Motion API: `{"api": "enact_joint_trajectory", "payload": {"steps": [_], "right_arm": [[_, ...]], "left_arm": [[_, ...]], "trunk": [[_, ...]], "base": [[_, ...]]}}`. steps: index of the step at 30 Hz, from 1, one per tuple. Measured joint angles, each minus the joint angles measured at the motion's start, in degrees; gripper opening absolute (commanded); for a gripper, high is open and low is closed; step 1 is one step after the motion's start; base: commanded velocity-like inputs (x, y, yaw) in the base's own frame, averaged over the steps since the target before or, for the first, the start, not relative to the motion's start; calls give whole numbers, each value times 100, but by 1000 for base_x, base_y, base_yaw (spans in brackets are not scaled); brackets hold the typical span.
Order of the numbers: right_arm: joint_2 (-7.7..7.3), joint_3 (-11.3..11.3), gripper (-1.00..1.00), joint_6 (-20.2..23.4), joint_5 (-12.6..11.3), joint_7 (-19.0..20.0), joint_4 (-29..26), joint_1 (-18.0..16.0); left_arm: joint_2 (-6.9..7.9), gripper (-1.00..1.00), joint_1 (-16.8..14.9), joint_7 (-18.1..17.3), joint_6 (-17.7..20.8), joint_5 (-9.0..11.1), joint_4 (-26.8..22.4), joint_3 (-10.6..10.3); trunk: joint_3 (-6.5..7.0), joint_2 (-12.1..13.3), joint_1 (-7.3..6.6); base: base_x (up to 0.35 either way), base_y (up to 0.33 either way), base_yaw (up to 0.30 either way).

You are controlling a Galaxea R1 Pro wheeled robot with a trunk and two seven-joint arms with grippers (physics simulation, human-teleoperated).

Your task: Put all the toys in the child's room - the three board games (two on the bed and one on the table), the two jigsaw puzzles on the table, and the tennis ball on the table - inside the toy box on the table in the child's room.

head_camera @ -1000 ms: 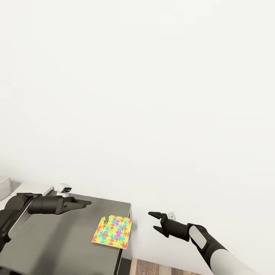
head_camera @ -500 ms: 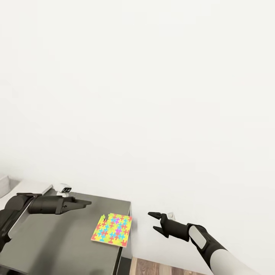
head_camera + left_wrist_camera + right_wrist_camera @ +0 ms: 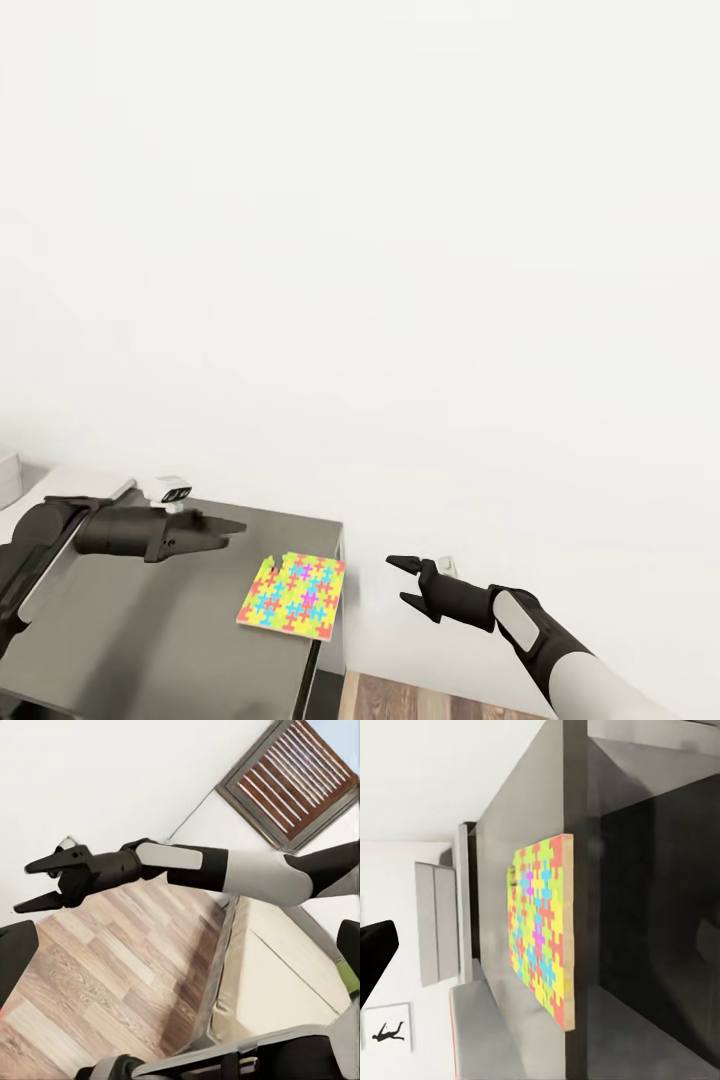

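Jigsaw puzzle (image 3: 293, 596) lay flat at the dark table's (image 3: 150, 640) right edge, near its far corner. The left hand (image 3: 232, 526) hovered above the table, fingers wide apart; the right hand (image 3: 402, 579) hung spread beyond that edge.

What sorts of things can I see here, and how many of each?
Jigsaw puzzle: 1, lying flat by the corner of the dark grey table top.
Tables: 1.
Grippers: 2, the left gripper above the table, the right gripper off past its edge, jaws apart.
Total: 4.
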Motion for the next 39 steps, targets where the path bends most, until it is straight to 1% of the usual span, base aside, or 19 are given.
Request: {"api": "enact_joint_trajectory", "payload": {"steps": [2, 4, 5, 6, 9, 10, 11, 16, 20, 23, 24, 29, 35, 39], "right_arm": [[3, 3, 100, 0, -1, 0, -3, 0], [4, 4, 100, 3, -1, 0, -4, 0], [4, 4, 100, 5, -1, 2, -5, 0], [5, 5, 100, 6, -1, 3, -5, 0], [5, 5, 100, 7, -1, 6, -6, 0], [5, 5, 100, 9, -3, 7, -6, 0], [7, 5, 100, 9, -3, 7, -6, 0], [27, 7, 100, 10, -3, 24, -18, 0], [56, 11, 100, 10, -3, 31, -21, 0], [69, 12, 100, 10, 2, 33, -27, 0], [75, 12, 100, 10, 0, 31, -29, 0], [82, 13, 100, 10, 4, 32, -32, 0], [77, 13, 100, 9, 0, 46, -33, 0], [76, 13, 100, 9, -1, 57, -33, 0]], "left_arm": [[-1, 100, 51, 1, 199, -13, -357, 14], [-17, 100, 69, 3, 324, -22, -509, 30], [-61, 100, 64, 4, 410, -20, -602, 44], [-96, 100, 60, 14, 444, -17, -638, 51], [-241, 100, 53, 202, 510, -12, -717, 64], [-334, 100, 49, 316, 535, -12, -749, 67], [-374, 100, 46, 369, 544, -12, -761, 69], [-485, 100, 56, 555, 536, -16, -795, 69], [-504, 100, 82, 585, 518, -15, -803, 146], [-504, 100, 97, 589, 518, -12, -805, 289], [-507, 100, 106, 596, 520, -15, -803, 390], [-498, 100, 145, 591, 514, -23, -803, 584], [-474, 100, 197, 587, 512, -14, -799, 739], [-477, 100, 211, 584, 505, -13, -798, 783]], "trunk": [[-36, -80, 44], [-72, -160, 88], [-90, -200, 110], [-108, -241, 132], [-162, -361, 198], [-162, -362, 199], [-162, -362, 199], [-162, -363, 199], [-162, -363, 199], [-162, -363, 199], [-162, -363, 199], [-162, -362, 198], [-162, -362, 198], [-162, -363, 199]], "base": [[0, 0, 0], [0, 0, 0], [0, 0, 0], [0, 0, 0], [0, 0, 0], [0, 0, 0], [0, 0, 0], [0, 0, 0], [0, 0, 0], [0, 0, 0], [0, 0, 0], [0, 27, 0], [0, 118, 0], [0, 47, 0]]}}
